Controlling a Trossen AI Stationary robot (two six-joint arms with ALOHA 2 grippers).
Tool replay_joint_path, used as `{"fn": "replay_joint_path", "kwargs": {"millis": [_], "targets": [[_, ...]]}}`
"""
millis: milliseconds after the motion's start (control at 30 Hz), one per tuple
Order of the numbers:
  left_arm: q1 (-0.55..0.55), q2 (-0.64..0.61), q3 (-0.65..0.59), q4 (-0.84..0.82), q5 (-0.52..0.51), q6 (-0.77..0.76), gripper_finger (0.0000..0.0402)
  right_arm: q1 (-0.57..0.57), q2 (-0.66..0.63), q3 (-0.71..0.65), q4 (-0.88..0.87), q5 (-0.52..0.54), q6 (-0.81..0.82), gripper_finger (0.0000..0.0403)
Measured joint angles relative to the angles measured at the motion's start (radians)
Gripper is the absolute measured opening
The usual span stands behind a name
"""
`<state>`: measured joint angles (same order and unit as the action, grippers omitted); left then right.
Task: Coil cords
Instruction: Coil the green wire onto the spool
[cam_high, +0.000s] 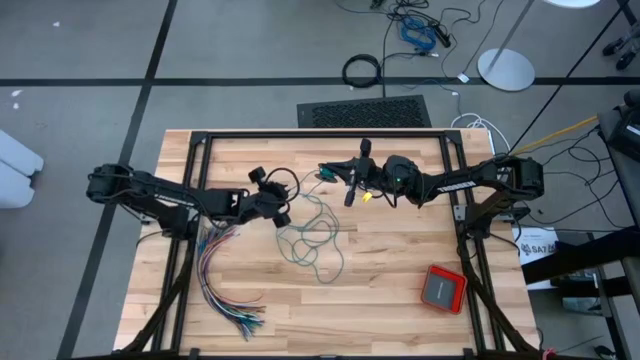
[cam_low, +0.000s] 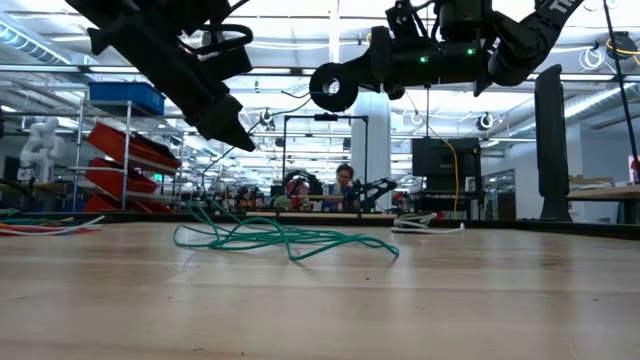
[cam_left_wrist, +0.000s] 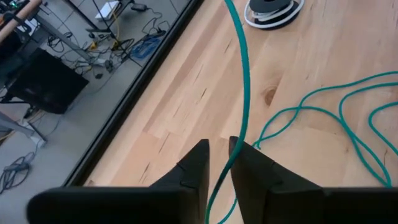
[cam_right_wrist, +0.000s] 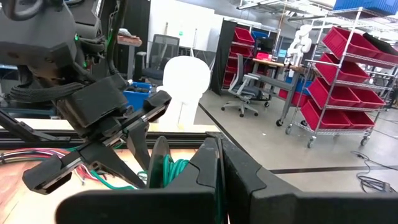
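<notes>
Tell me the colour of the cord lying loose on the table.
The cord is teal-green, clearest in the low view.

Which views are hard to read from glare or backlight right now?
Low view: bright ceiling lights behind turn both arms into silhouettes, though the teal-green cord reads clearly. Right wrist view: a blown-out white patch behind the left gripper. High and left wrist views: evenly lit, no glare on the table.

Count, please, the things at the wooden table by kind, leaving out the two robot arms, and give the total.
teal-green cord: 1
black cord with white on it, coiled: 1
bundle of many-coloured wires: 1
red-orange box: 1
Total: 4
</notes>
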<state>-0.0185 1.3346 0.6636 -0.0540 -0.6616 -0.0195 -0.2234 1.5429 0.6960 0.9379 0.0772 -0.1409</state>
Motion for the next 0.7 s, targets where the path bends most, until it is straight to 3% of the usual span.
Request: {"fn": "replay_joint_path", "kwargs": {"millis": [200, 433, 700], "targets": [[0.002, 0.001, 0.000, 0.008, 0.002, 0.004, 0.0008, 0.000, 0.000, 0.000, 0.000, 0.000, 0.000, 0.0000], [0.035, 0.103, 0.000, 0.212, 0.007, 0.066, 0.0003, 0.001, 0.000, 0.000, 0.019, 0.000, 0.014, 0.0000], [0.101, 0.289, 0.001, 0.477, 0.102, 0.080, 0.0002, 0.002, 0.000, 0.000, 0.024, 0.000, 0.040, 0.0000]]}}
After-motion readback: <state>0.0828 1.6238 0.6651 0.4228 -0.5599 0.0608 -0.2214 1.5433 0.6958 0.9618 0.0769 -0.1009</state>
